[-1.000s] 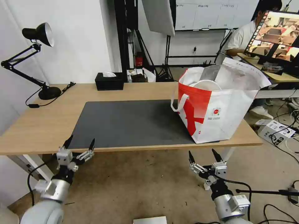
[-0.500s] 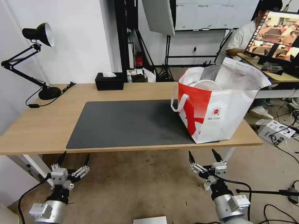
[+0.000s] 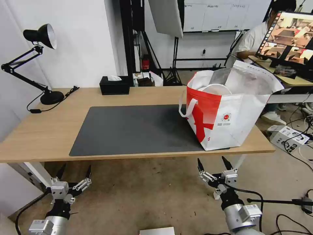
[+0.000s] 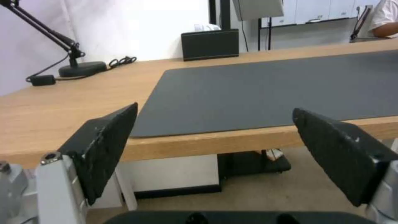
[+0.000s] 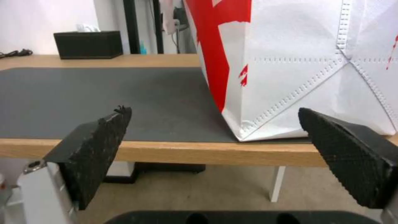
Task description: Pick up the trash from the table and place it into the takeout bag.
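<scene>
The takeout bag (image 3: 228, 117) stands upright on the right end of the table (image 3: 42, 130), partly on the dark grey mat (image 3: 137, 129). It is white and red with an open top. Of the trash, a white round bowl (image 3: 215, 88) rests inside the bag near its rim. My left gripper (image 3: 74, 170) hangs open just in front of the table's front edge at the left, nothing between its fingers (image 4: 104, 146). My right gripper (image 3: 212, 161) is open too, just in front of the front edge, before the bag's near corner (image 5: 244, 130). Its fingers (image 5: 91, 149) are empty.
A black tissue box (image 3: 114, 85) sits at the table's back edge, and a black desk lamp (image 3: 39, 65) with its cable at the back left. White table legs (image 3: 36, 173) stand close to the left gripper. Cables and a box (image 3: 288, 135) lie on the floor at right.
My left gripper has dropped from the mat's front corner to just in front of the table edge and drawn back toward me. The right arm, bag and table are unchanged.
</scene>
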{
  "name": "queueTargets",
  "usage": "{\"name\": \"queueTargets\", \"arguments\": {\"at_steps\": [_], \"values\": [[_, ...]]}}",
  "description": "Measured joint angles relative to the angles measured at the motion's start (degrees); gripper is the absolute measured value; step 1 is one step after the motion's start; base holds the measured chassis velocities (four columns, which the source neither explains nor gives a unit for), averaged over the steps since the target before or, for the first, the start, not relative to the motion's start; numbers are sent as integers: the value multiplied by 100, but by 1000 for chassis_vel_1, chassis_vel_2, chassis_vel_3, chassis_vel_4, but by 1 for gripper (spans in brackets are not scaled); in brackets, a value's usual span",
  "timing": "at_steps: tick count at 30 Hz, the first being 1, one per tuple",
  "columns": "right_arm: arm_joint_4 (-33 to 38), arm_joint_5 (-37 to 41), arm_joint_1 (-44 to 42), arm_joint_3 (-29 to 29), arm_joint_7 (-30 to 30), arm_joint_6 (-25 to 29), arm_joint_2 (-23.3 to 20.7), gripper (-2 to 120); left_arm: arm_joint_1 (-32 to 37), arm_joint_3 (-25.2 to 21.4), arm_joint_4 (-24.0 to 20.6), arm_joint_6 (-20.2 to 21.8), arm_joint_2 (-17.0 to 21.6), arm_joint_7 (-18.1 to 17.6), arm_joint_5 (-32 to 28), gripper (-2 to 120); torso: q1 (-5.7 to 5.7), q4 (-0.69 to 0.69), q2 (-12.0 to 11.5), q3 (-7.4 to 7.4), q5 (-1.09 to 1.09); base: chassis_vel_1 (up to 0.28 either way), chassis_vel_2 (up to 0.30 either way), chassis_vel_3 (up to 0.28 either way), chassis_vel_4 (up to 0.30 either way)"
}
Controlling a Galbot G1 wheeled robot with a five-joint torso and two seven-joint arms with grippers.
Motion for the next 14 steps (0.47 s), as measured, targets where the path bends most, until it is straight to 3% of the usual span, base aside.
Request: {"name": "queueTargets", "arguments": {"at_steps": [14], "values": [[0,0,0,0,0,0,0,100,-8,7,-3,12,9,-6,-4,100,0,0,0,0,0,0,0,0,0]]}}
